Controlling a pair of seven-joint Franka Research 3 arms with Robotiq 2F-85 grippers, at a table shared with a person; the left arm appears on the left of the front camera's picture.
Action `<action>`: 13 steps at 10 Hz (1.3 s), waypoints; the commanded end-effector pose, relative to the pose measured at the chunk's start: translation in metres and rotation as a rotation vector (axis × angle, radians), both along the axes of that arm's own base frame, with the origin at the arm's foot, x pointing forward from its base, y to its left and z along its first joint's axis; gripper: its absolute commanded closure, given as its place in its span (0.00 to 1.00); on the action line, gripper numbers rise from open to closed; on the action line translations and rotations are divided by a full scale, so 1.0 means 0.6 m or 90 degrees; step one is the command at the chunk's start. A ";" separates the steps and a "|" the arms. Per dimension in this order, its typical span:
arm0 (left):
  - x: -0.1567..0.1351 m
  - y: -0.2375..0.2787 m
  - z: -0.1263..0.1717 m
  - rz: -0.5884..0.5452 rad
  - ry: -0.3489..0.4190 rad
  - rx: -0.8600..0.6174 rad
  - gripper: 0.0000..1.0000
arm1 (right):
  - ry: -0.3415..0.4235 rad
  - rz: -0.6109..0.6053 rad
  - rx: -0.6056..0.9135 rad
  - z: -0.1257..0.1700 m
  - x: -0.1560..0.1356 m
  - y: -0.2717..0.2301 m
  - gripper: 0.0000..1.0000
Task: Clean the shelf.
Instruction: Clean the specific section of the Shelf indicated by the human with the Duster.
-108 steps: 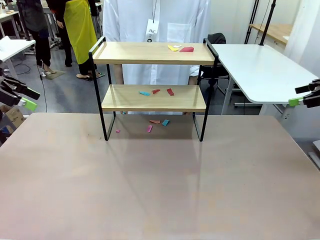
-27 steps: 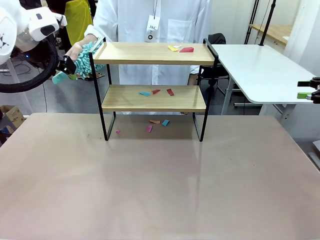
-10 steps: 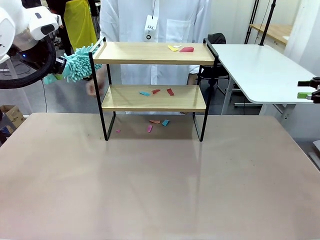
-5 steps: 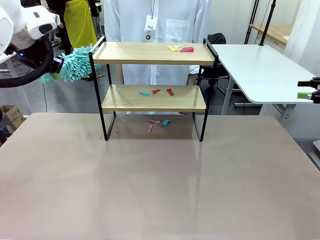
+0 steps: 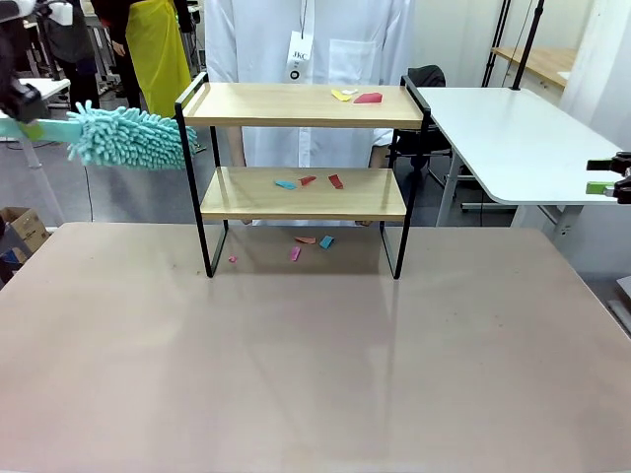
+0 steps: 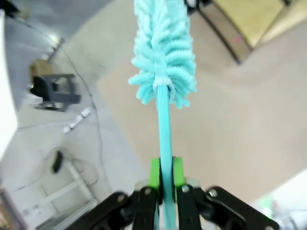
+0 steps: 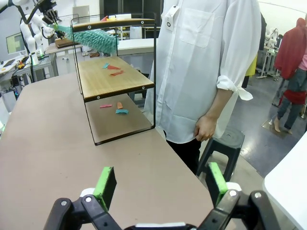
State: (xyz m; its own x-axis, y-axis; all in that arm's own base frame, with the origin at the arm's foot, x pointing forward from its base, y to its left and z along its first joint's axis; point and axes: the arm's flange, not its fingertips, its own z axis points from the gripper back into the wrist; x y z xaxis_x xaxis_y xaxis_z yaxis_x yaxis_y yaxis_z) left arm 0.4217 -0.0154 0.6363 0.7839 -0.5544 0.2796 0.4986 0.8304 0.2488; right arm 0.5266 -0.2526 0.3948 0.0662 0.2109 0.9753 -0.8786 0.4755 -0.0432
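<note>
- The left gripper (image 6: 165, 178) is clenched on the thin teal handle (image 6: 164, 136) of a duster (image 5: 128, 138), with the green pads (image 6: 154, 173) pressed against the handle on both sides.
- The duster's fluffy teal head (image 6: 164, 52) sticks straight out from the fingers and hangs in the air above the table (image 5: 315, 374).
- In the front view the tip of the head reaches the left end of the shelf (image 5: 296, 103), just under its top board. Whether it touches the black frame cannot be told.
- The shelf stands at the far middle of the table, in front of a person in a white coat (image 5: 325, 39).
- Coloured paper scraps lie on the top board (image 5: 360, 97), on the lower board (image 5: 311, 181) and on the table beneath (image 5: 311, 240).
- The right gripper (image 7: 160, 184) hangs off the table's right edge, well apart from the shelf. Its jaws are spread wide and grasp nothing.
</note>
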 end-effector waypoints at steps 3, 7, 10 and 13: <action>-0.088 0.043 0.049 -0.142 0.141 0.082 0.87 | 0.010 -0.008 -0.004 0.013 0.001 0.007 0.00; -0.179 0.019 0.063 -0.312 0.288 0.120 0.87 | 0.010 -0.008 -0.004 0.013 0.001 0.007 0.00; -0.204 -0.034 0.046 -0.423 0.285 0.063 0.87 | 0.010 -0.008 -0.004 0.013 0.001 0.007 0.00; -0.194 -0.057 0.019 -0.455 0.269 0.004 0.87 | 0.010 -0.008 -0.004 0.013 0.001 0.007 0.00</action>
State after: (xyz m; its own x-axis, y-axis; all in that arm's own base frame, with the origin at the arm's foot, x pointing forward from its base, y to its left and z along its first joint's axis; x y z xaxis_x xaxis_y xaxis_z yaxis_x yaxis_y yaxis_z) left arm 0.2998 -0.0585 0.6535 0.2800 -0.9598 -0.0177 0.9576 0.2805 -0.0660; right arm 0.5266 -0.2526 0.3951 0.0656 0.2105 0.9754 -0.8785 0.4757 -0.0435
